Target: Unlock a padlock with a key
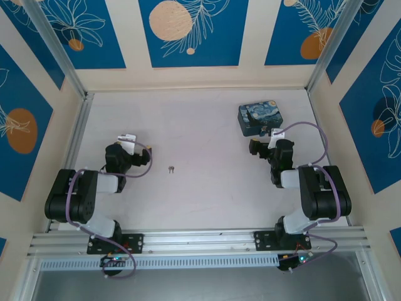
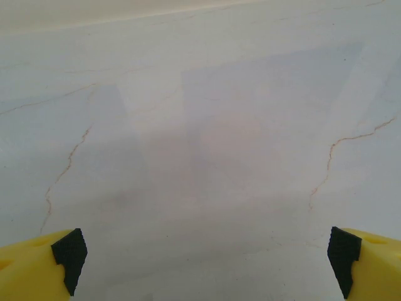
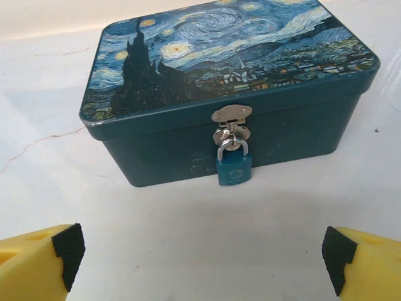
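A small padlock with a teal-blue body and a silvery shackle hangs shut from the hasp on the front of a dark blue painted box. My right gripper stands open a short way in front of it, with nothing between its yellow fingers. From above, the right gripper sits just near of the box. The tiny grey key lies flat on the table's middle. My left gripper rests to the left of it, and the left gripper is open over bare tabletop.
The pale marbled table is walled by blue-and-cream panels on three sides. An aluminium rail runs along the near edge by both arm bases. Open tabletop lies between the arms around the key.
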